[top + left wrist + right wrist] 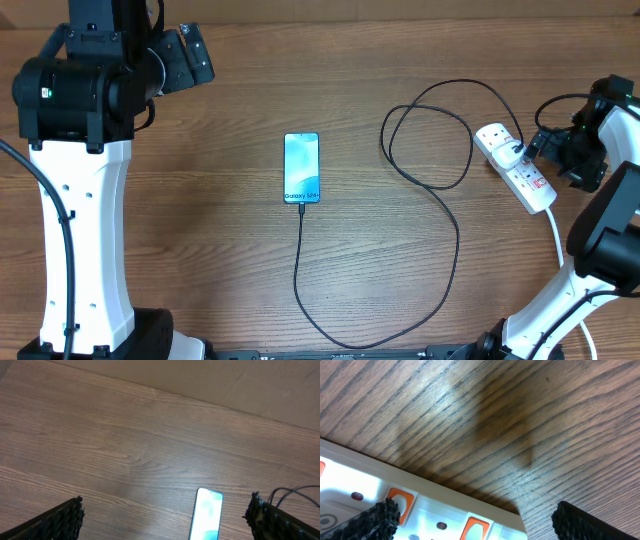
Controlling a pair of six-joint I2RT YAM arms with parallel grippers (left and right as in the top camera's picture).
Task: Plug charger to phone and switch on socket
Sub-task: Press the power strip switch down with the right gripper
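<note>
The phone (pixel 302 167) lies flat mid-table with its blue-teal screen lit; it also shows in the left wrist view (pixel 207 515). The black charger cable (pixel 300 260) meets the phone's near edge, runs down, curves right and loops up to a white plug (pixel 515 152) seated in the white socket strip (pixel 520 175). My right gripper (pixel 545 150) is open just above the strip, with its fingers (pixel 475 515) straddling the strip's end and orange-red switches (pixel 400 500). My left gripper (pixel 190 55) is open and empty, high at the far left, fingers wide apart (pixel 165 515).
The strip's thick white cord (pixel 556 240) runs toward the front right by the right arm's base. The cable's loops (pixel 430 135) lie between phone and strip. The left arm's white column (pixel 85 230) stands at the left edge.
</note>
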